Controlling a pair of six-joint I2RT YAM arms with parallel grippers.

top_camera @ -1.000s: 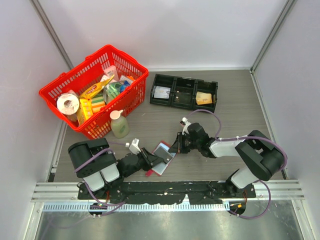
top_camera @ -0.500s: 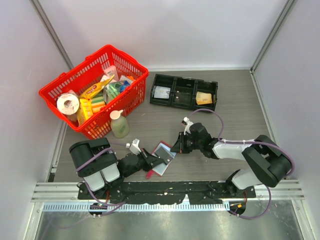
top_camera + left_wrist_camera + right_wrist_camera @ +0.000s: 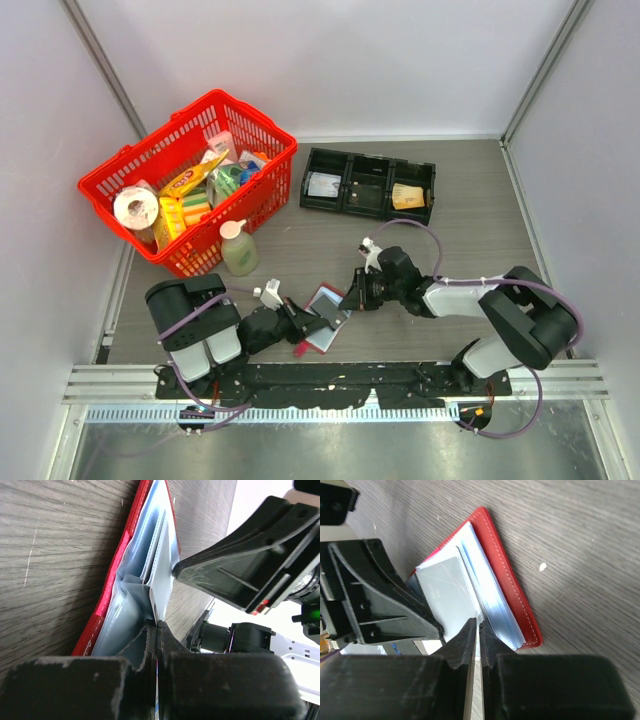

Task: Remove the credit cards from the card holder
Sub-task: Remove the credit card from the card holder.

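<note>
Right wrist view: the wallet (image 3: 506, 587) lies open on the near surface (image 3: 570, 540). The left gripper (image 3: 155, 630) clamps its sleeve (image 3: 135, 605). The right gripper (image 3: 476, 627) is barely parted at the card (image 3: 447, 592) corner, grip unclear. It should pull straight along the sleeve.

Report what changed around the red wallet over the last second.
The left pincer closed onto the card holder, pinching its clear sleeves. The right pincer stayed at the opposite edge, by a credit card, while its elbow shifted slightly. Card holder, basket and tray did not visibly move.
</note>
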